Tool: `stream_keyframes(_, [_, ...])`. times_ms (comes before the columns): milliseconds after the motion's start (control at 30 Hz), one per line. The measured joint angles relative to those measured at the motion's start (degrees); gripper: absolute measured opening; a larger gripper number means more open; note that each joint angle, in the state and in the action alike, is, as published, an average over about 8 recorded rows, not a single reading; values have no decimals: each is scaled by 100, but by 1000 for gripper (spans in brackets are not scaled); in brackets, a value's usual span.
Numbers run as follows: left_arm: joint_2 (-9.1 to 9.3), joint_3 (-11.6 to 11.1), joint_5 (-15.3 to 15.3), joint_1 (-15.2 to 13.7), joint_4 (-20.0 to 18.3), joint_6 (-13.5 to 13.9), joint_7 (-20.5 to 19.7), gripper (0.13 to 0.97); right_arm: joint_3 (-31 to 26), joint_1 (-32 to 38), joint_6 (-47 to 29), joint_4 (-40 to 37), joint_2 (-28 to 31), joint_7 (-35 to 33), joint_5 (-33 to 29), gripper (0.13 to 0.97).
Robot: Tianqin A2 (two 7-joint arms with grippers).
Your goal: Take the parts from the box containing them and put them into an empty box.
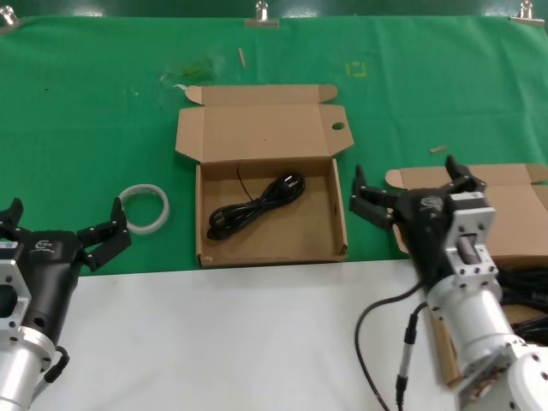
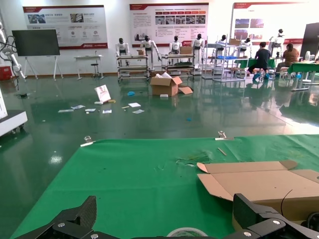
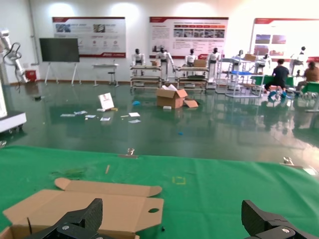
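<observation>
The holed-flap box lies open at the table's middle with one black coiled cable inside. The plain-flap box stands at the right, mostly hidden behind my right arm; more black cables show at its near edge. My right gripper is open and empty, hovering between the two boxes. My left gripper is open and empty at the near left, beside the tape ring. The right wrist view shows open fingers before the holed lid. The left wrist view shows open fingers.
A white translucent tape ring lies on the green cloth left of the middle box, also low in the left wrist view. A white table strip runs along the near side. Small scraps lie on the far cloth.
</observation>
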Motion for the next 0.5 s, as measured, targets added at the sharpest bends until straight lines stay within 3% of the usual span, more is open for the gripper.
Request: stream_keyframes(500, [0, 0, 0, 0, 0, 0, 0, 965, 831, -608, -628, 323, 0, 1505, -925, 966])
